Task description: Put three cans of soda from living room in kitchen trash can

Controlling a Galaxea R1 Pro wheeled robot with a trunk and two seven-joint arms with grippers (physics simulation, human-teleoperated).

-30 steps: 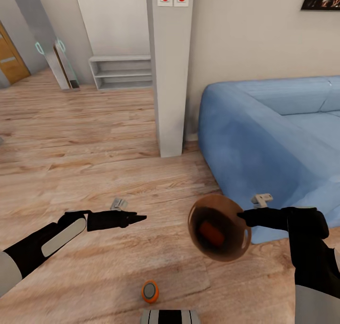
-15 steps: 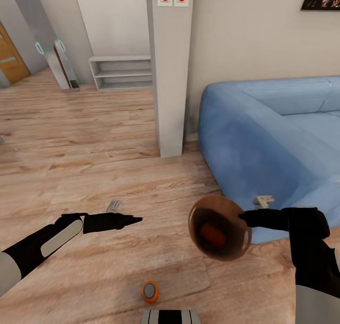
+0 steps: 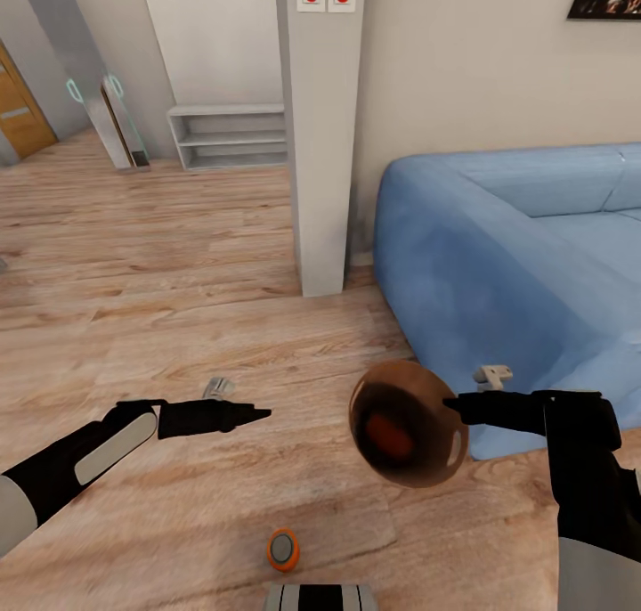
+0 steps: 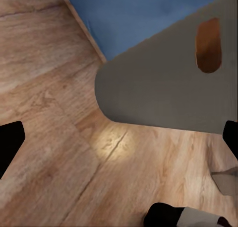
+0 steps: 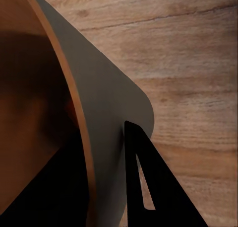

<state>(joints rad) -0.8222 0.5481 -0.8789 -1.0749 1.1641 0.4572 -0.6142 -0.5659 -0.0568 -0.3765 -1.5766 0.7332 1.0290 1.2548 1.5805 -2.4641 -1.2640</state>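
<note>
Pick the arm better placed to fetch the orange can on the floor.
Left. The left gripper is empty, above the floor near the can; the right gripper is shut on the bin rim.

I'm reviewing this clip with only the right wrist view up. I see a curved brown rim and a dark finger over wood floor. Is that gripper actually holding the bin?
Observer: Yes. In the head view the right gripper pinches the rim of the trash can, which is off the floor and tilted, mouth toward the camera.
Operator: Anything inside it?
Observer: An orange shape shows at its bottom, probably a soda can.
Operator: Any cans outside?
Observer: One orange can is on the floor between the arms, close to the robot's base.
Operator: And the other arm?
Observer: The left gripper is empty, with its fingers apart in the left wrist view.
</note>
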